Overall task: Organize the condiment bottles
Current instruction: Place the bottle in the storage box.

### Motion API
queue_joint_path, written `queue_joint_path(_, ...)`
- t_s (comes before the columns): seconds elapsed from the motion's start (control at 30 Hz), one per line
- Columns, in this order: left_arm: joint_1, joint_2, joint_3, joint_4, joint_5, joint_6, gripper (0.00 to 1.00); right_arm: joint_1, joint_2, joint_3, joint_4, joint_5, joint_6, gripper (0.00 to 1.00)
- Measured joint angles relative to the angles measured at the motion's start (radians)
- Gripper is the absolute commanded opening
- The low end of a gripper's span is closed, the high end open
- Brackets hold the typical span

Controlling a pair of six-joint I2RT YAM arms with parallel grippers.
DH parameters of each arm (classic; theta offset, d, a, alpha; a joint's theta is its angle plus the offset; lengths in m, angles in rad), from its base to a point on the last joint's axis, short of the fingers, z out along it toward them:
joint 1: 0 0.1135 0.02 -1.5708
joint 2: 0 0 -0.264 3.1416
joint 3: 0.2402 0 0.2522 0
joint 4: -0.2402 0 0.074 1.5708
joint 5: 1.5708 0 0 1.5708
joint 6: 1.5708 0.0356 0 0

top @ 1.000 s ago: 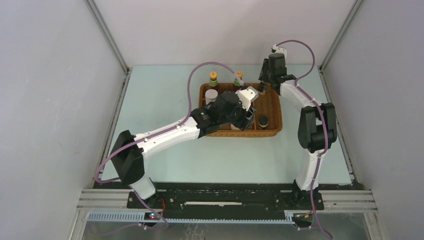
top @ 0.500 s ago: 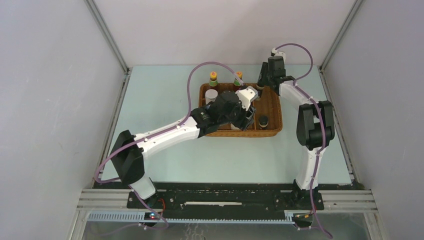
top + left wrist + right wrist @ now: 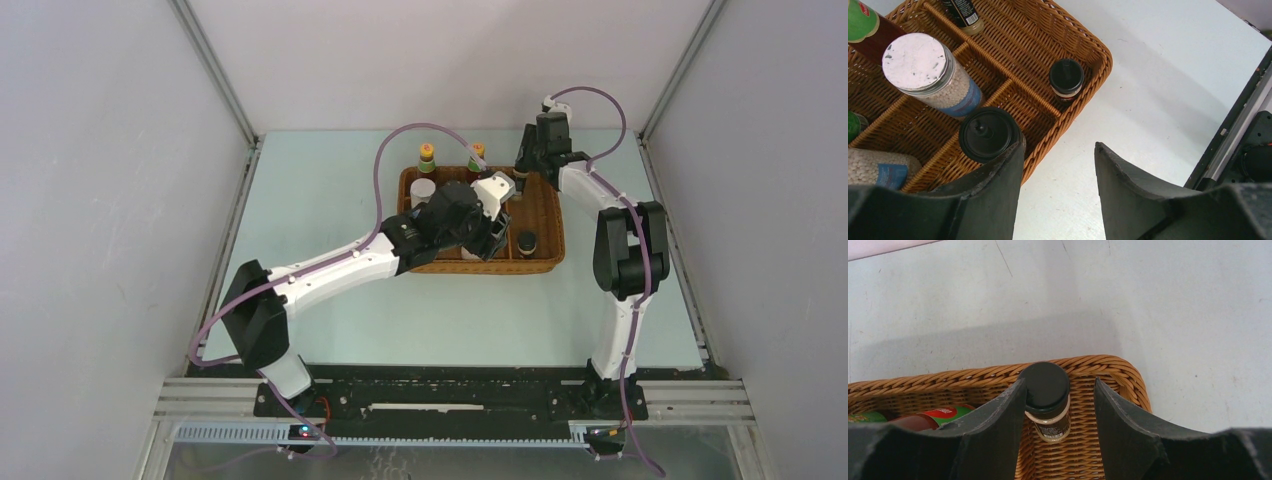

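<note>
The tiny dark bottle (image 3: 1045,382) stands upright in the far right corner compartment of the wicker tray (image 3: 1120,371). It looks light, rigid and probably smooth, and is best pinched at its black cap. The right gripper (image 3: 1059,390) straddles that cap, jaws parted, seemingly not clamping. The left gripper (image 3: 1058,147) gapes empty at the tray's near edge, beside a black-capped bottle (image 3: 984,134). No label is legible.

Condiment bottles (image 3: 923,70) stand in the wicker tray (image 3: 1103,52) (2 tiny, black-capped).
</note>
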State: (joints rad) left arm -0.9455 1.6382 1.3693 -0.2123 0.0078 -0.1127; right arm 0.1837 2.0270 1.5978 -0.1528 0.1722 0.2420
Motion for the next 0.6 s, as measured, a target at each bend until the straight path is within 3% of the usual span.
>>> queue_joint_path(0.6,0.0,-0.005,0.0,0.0,0.0,-0.003,0.58,0.004,-0.024,-0.044,0.031,-0.014,0.011,0.58)
